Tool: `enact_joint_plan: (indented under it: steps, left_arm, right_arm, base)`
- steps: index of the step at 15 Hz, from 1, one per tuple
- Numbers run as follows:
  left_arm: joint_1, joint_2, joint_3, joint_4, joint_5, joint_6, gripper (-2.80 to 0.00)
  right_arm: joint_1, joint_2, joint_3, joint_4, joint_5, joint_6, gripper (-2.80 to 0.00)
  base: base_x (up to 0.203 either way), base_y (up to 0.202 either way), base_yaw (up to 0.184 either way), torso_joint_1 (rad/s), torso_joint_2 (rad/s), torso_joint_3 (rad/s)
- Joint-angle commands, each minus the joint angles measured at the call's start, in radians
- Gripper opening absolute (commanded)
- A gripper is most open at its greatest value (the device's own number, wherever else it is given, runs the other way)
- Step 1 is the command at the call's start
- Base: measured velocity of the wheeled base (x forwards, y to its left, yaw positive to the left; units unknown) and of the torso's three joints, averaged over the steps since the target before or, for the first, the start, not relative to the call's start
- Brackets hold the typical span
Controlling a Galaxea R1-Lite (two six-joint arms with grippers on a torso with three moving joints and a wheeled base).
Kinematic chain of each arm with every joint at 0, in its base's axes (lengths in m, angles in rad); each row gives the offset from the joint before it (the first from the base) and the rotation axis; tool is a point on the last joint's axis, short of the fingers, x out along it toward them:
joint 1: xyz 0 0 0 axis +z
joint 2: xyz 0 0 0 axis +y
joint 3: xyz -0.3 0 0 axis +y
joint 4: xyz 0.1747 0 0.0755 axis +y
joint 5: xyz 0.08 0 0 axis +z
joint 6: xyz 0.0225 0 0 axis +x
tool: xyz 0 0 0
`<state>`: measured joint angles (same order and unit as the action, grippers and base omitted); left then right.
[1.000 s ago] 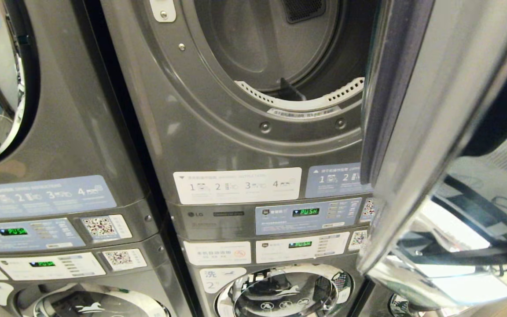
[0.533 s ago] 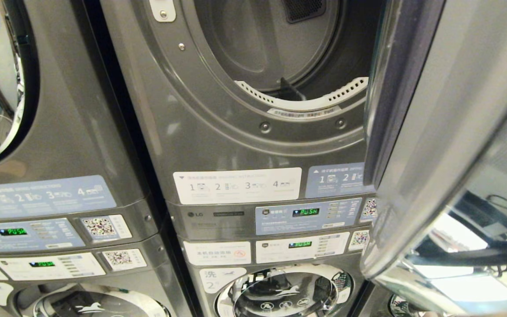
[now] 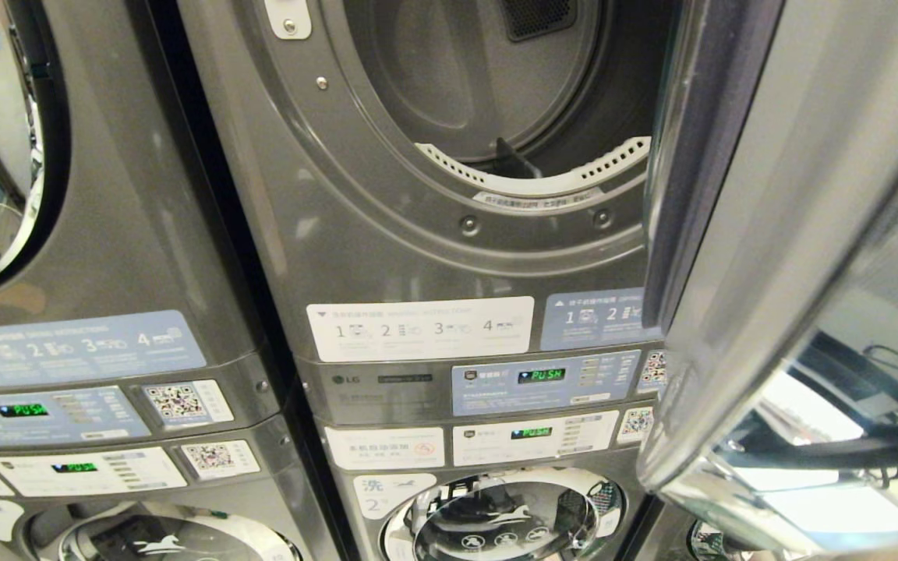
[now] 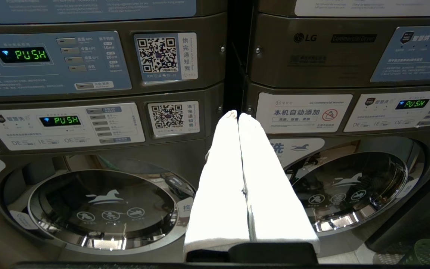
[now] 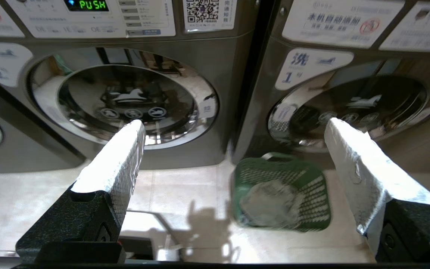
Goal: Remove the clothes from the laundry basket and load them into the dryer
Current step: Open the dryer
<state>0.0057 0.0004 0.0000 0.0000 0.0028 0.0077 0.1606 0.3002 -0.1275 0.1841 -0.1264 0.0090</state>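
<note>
Reaching down for the first garment

The LG dryer (image 3: 449, 257) stands ahead, its door (image 3: 737, 234) swung open. The green laundry basket (image 5: 304, 209) sits on the floor, pale clothes (image 5: 269, 203) inside. My right gripper (image 5: 233, 127) gapes wide above it; next I must descend and pinch fabric. My left gripper (image 4: 238, 116) stays parked, fingers pressed together.

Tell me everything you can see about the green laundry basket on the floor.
The green laundry basket is a plastic basket with perforated, mesh-like walls and a handle loop at its rim. It stands upright on the pale tiled floor in front of the lower washers. Inside lies a crumpled light-coloured garment. Nothing grips it; the open right pincer hangs above it.
</note>
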Motion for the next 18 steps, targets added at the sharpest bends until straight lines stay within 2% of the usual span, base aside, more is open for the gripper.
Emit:
enact_joint_plan:
  steps: [1,2,4,5,11,18]
  left_arm:
    - [0.000,0.001,0.000,0.000,0.000,0.000,-2.80]
    - [0.000,0.000,0.001,0.000,0.000,0.000,-2.80]
    - [0.000,0.000,0.000,0.000,0.000,0.000,-2.80]
    - [0.000,0.001,0.000,0.000,0.000,0.000,-2.80]
    - [0.000,0.001,0.000,0.000,0.000,0.000,-2.80]
    - [0.000,0.000,0.000,0.000,0.000,0.000,-2.80]
  right_arm:
    - [-0.016,-0.014,0.021,-0.011,0.012,-0.047,0.00]
    - [-0.034,0.024,0.036,-0.035,0.040,-0.051,0.00]
    - [-0.145,0.077,0.107,-0.144,0.128,-0.068,0.00]
    - [-0.174,0.078,0.116,-0.154,0.157,-0.094,0.00]
    - [-0.165,-0.303,0.125,-0.173,0.171,-0.129,0.00]
    - [-0.164,-0.299,0.118,-0.155,0.163,-0.136,0.00]
  base:
    - [0.000,0.000,0.000,0.000,0.00,0.000]
    - [0.000,0.000,0.000,0.000,0.00,0.000]
    - [0.000,0.000,0.000,0.000,0.00,0.000]
    - [0.000,0.000,0.000,0.000,0.00,0.000]
    - [0.000,0.000,0.000,0.000,0.00,0.000]
    - [0.000,0.000,0.000,0.000,0.00,0.000]
